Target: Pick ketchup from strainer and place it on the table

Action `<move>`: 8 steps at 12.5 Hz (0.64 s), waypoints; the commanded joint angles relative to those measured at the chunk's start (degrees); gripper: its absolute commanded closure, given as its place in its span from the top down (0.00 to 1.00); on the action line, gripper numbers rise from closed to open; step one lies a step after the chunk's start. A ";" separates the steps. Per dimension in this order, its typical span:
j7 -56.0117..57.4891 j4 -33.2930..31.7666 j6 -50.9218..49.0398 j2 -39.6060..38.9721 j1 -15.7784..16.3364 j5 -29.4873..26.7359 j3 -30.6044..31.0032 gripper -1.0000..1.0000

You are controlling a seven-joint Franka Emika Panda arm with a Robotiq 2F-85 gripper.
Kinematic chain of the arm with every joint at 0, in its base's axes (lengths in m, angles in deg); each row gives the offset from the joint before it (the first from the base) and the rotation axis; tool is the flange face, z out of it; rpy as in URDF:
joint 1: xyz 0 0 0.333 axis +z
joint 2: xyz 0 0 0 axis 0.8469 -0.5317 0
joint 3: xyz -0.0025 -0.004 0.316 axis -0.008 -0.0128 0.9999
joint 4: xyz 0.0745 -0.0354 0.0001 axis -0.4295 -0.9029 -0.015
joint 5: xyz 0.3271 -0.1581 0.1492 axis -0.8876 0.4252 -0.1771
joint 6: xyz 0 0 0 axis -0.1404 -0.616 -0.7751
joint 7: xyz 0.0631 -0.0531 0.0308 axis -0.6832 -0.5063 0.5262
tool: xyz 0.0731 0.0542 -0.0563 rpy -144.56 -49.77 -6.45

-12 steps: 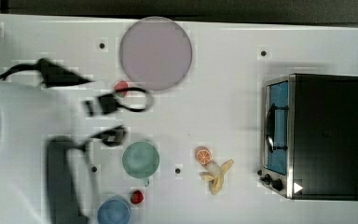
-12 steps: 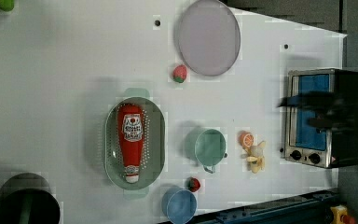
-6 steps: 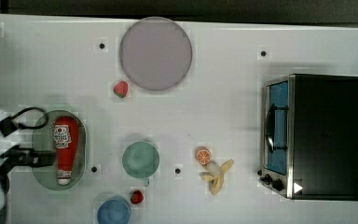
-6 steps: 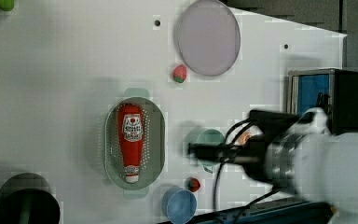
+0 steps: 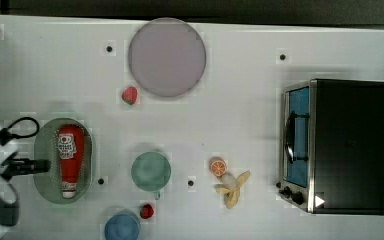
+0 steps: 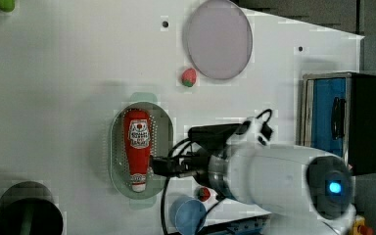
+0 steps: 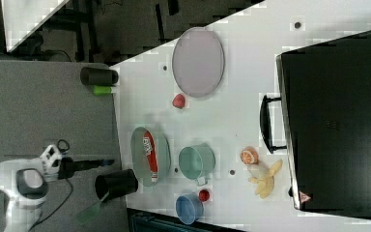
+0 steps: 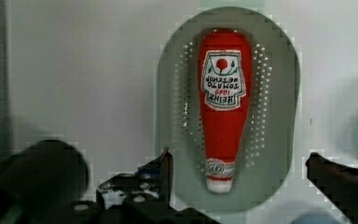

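Lengthwise, red ketchup [image 8: 224, 109] with white cap lying in strainer [image 8: 279, 84], gripper [image 8: 237, 172] spread wide above, bare table [image 5: 55, 75] beside.

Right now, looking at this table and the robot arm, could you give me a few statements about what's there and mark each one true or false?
1. The ketchup bottle lies flat inside the strainer. True.
2. The gripper is clamped on the bottle. False: its fingers stand wide open, one on each side of the strainer's cap end in the wrist view, and hold nothing.
3. The round grey-lilac plate has a strawberry on it. False: the plate is bare; a strawberry sits on the table beside its rim.
4. A peeled banana and an orange half lie close together near the toaster oven. True.
5. The green cup stands inside the strainer. False: it stands on the table, apart from the strainer.
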 commanded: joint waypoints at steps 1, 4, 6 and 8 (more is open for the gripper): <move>-2.85 -4.52 6.71 -3.06 -1.28 3.30 -0.79 1.00; -3.68 -6.53 14.72 -8.47 -1.27 6.60 -1.16 1.00; -7.03 -6.83 18.50 -12.04 -1.06 8.62 -1.55 1.00; -10.58 -6.84 20.31 -15.33 -0.67 12.03 -1.88 1.00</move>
